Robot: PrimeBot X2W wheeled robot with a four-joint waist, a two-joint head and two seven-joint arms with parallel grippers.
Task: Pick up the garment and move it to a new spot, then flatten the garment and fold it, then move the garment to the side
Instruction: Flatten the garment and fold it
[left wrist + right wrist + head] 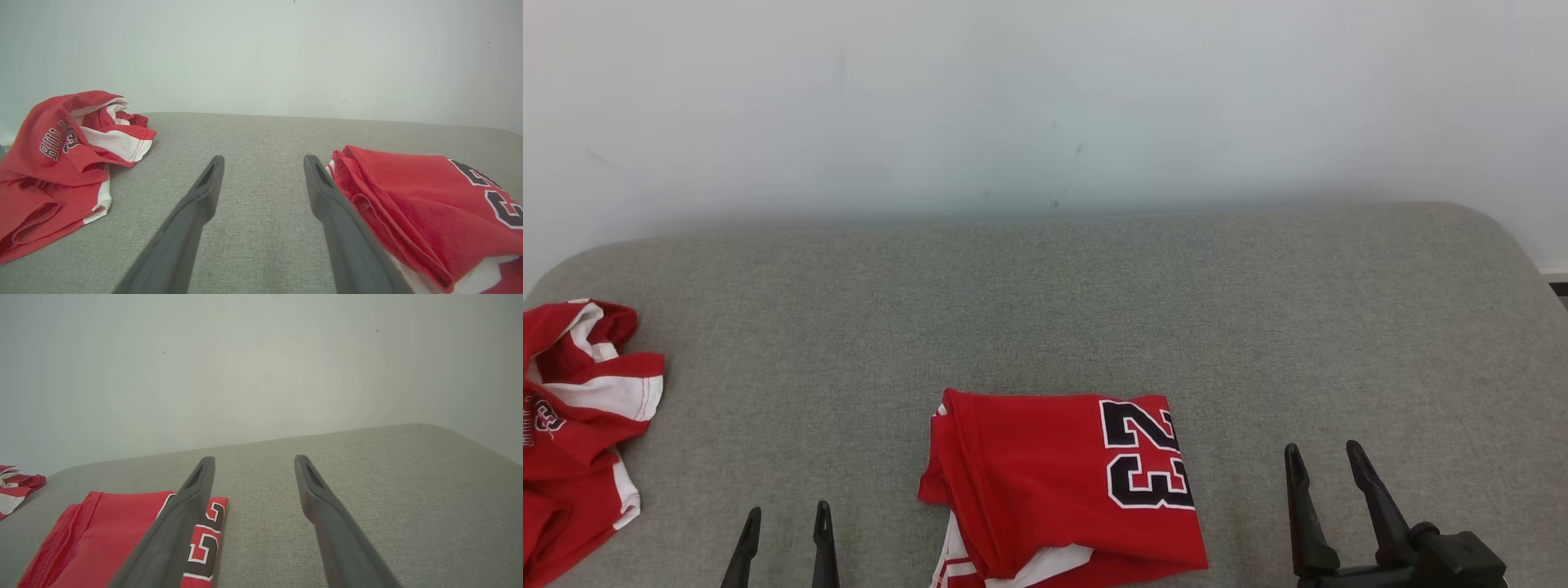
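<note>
a folded red shirt (pixel 1045 482) is seen at the near middle of a grey padded table (pixel 1045 310), flanked by the left hand (pixel 788 510) and right hand (pixel 1321 447), both spread apart and empty. if gripped by one layer when moved aside, its folds could be pulled open, or the crumpled garment (pixel 572 425) at left disturbed.

A folded red jersey (pixel 1045 482) with a black, white-edged "23" lies on the grey fabric-covered counter (pixel 1094 310), between the left hand (pixel 788 508) and the right hand (pixel 1321 446), about midway, its number end towards the right one. A plain pale wall (pixel 1045 98) rises beyond both hands
</note>
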